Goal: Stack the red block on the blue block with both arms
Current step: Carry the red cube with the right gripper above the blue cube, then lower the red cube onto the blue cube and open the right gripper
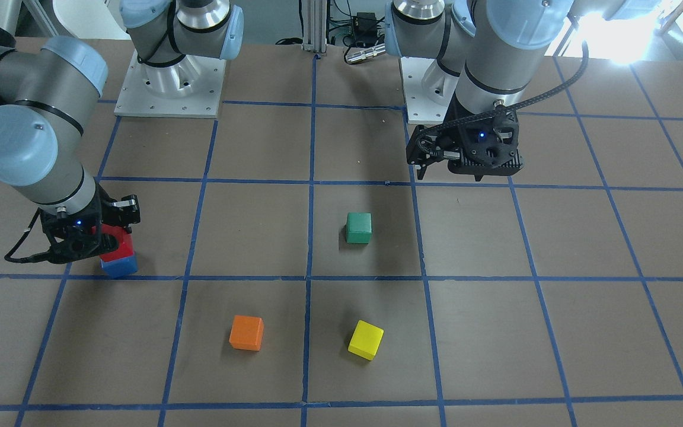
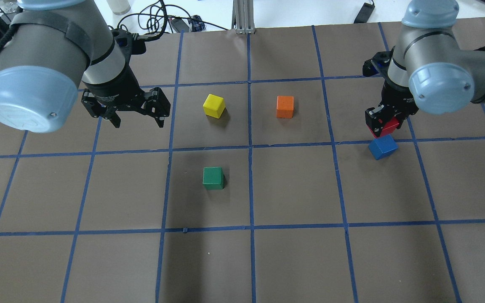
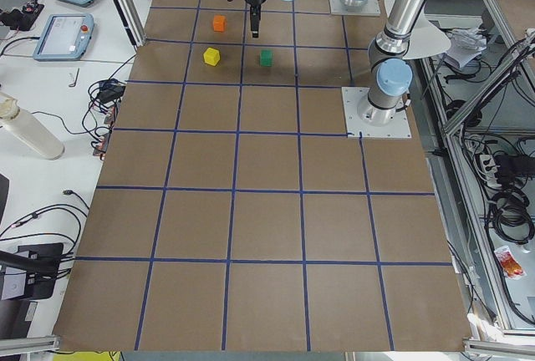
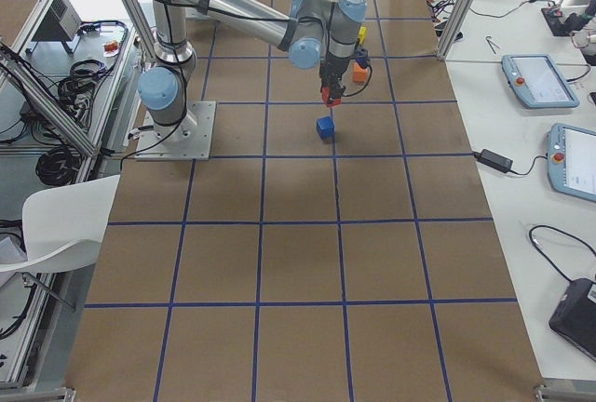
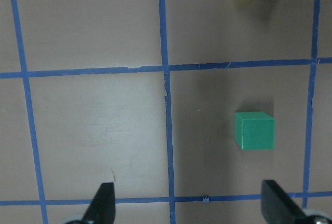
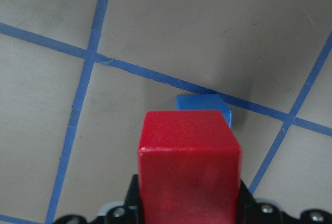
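While above the blue block, red block in pinch of right hand; left hand spread.

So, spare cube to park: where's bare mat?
Bare: between the green block and the blue block, and the mat on the green block's robot side. Crowded: the right end effector holding the red block over the blue one.

From my station, the left arm and right arm read as silver-grey tubes. Each joint is closed by a round light-blue cap with small screws, and black bands ring the joints. The left tool and right tool are black, each with a blue light. A ribbed black cable trails along the left wrist. The square silver base plates show screw holes.
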You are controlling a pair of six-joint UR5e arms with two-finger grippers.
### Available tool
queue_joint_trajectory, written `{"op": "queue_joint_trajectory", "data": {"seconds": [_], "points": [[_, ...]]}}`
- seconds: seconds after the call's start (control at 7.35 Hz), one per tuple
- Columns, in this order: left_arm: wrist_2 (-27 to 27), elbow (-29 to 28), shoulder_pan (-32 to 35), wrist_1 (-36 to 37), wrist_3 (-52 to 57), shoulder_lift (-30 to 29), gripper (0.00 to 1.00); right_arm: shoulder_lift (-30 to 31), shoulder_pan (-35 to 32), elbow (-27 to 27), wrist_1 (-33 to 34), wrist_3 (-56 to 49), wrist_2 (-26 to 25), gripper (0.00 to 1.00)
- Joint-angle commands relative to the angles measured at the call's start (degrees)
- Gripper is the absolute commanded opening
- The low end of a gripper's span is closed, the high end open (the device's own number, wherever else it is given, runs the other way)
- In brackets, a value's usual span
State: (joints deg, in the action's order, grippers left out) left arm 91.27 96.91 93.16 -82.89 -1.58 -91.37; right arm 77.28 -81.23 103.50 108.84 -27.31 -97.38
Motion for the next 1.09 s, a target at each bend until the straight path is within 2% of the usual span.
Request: {"op": "queue_joint_trajectory", "data": {"seconds": [0.0,0.27,0.68,0.82,0.95], "points": [[0.0,0.0,0.0,0.0,0.1,-0.1,1.0,0.0,0.9,6.5,10.1,-1.4,-0.3,0.1],[0.0,0.0,0.0,0.0,0.1,-0.2,1.0,-0.4,0.9,7.2,11.3,-2.0,-3.2,0.1],[0.0,0.0,0.0,0.0,0.1,-0.3,1.0,-0.6,1.2,7.6,10.9,-4.1,-3.2,0.13],[0.1,0.0,0.0,0.0,0.0,-0.3,1.0,-0.6,1.2,7.7,10.8,-4.1,-3.2,0.25],[0.0,0.0,0.0,0.0,-0.1,-0.6,1.0,-0.6,1.2,7.9,11.0,-4.1,-2.7,0.56]]}}
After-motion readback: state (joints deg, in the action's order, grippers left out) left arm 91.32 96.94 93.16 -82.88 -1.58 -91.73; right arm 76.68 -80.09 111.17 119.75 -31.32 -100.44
